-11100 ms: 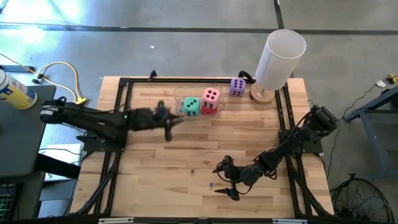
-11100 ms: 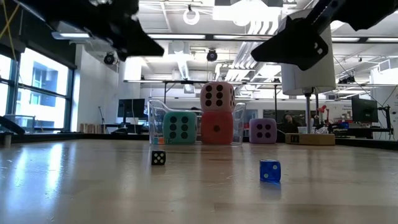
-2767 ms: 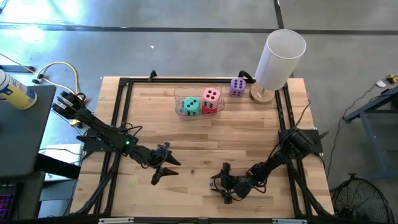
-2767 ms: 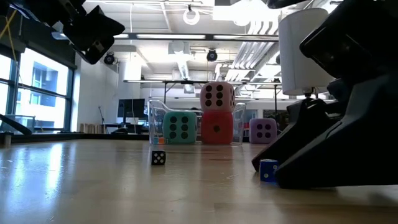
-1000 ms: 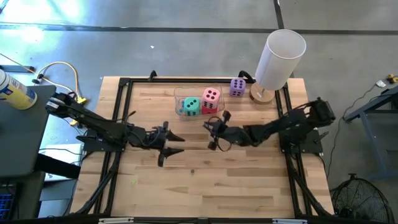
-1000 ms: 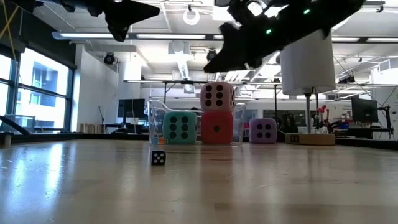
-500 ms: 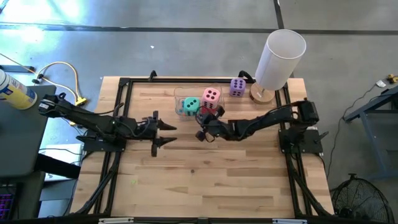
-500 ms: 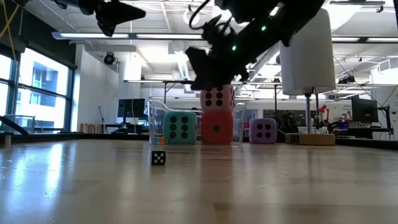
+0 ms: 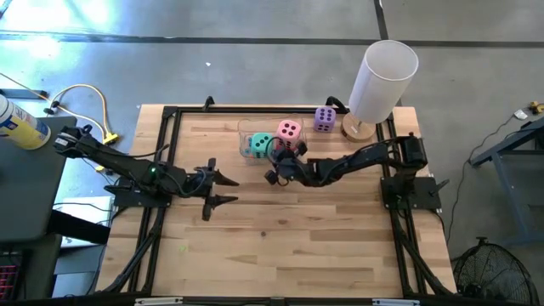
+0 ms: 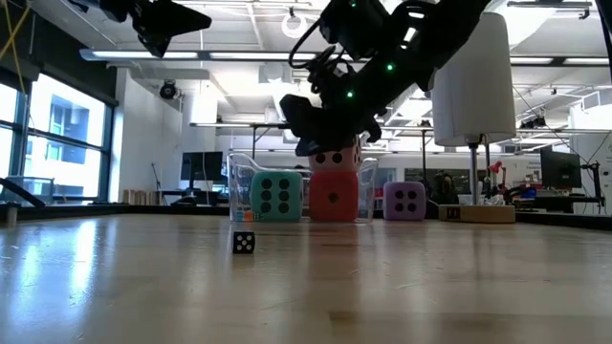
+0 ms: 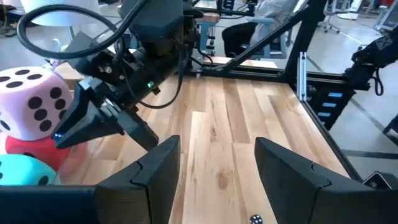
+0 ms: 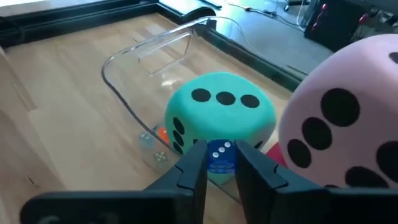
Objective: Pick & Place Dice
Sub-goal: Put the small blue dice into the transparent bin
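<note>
Wooden planks of the table [image 9: 280,229] are seen from above, with a clear container [image 9: 248,129] near the far edge and a tall white cylinder [image 9: 382,81] at the far right corner. Inside the container the teal die [image 9: 257,145] is lodged on the floor, with the pink die [image 9: 288,131] stacked on the red die [image 10: 333,199] beside it; a few tiny dice [image 12: 153,142] can be made out on the container floor too. The purple die [image 9: 324,118] is parked outside, between the container and the cylinder.

Over to the right gripper [image 12: 219,163]: it is held above the container, just in front of the teal die, and a small blue die [image 12: 219,155] is pinched between its fingers [image 12: 193,165]. Delivery looks imminent but is not yet made; the blue die is not yet released.

The left gripper [image 11: 214,168] is hung over the table to the left of the container, fingers spread, nothing carried.

One small black die [image 10: 244,242] is left lying on the open table, well apart from the container. By the look of it, that one and the blue drop are what remain, and possibly the purple die.
</note>
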You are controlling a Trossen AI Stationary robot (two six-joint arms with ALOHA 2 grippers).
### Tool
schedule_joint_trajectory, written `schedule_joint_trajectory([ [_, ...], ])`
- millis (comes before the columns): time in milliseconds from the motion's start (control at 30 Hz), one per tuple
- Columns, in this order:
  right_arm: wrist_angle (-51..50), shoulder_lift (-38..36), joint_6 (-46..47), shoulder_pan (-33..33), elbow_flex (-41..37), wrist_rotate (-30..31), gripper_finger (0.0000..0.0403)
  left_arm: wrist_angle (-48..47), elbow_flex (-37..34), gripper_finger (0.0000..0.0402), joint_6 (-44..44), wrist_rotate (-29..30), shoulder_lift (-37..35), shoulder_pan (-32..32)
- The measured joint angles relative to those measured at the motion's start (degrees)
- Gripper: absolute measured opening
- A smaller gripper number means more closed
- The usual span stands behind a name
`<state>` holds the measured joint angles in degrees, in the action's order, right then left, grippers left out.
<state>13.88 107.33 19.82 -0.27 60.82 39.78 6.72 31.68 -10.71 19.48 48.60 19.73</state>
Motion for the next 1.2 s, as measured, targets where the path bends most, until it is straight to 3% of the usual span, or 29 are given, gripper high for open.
schedule_joint_trajectory([
  [600,-0.1,0.0,5.9,-2.0,0.0,0.5,0.0194,0.1,0.0,0.0202,0.9,0.4,0.0,-1.3],
  [767,-0.3,0.0,8.6,-2.0,0.0,0.4,0.0201,0.1,0.0,0.0202,2.3,0.4,0.0,-1.3],
  [1033,0.0,-0.1,17.8,-2.8,0.0,-5.4,0.0201,0.1,0.0,0.0202,2.5,0.5,0.0,-1.3],
  [1200,0.1,-0.1,20.5,-2.9,0.0,-5.8,0.0201,-0.6,0.0,0.0202,7.6,2.8,0.6,-1.7],
])
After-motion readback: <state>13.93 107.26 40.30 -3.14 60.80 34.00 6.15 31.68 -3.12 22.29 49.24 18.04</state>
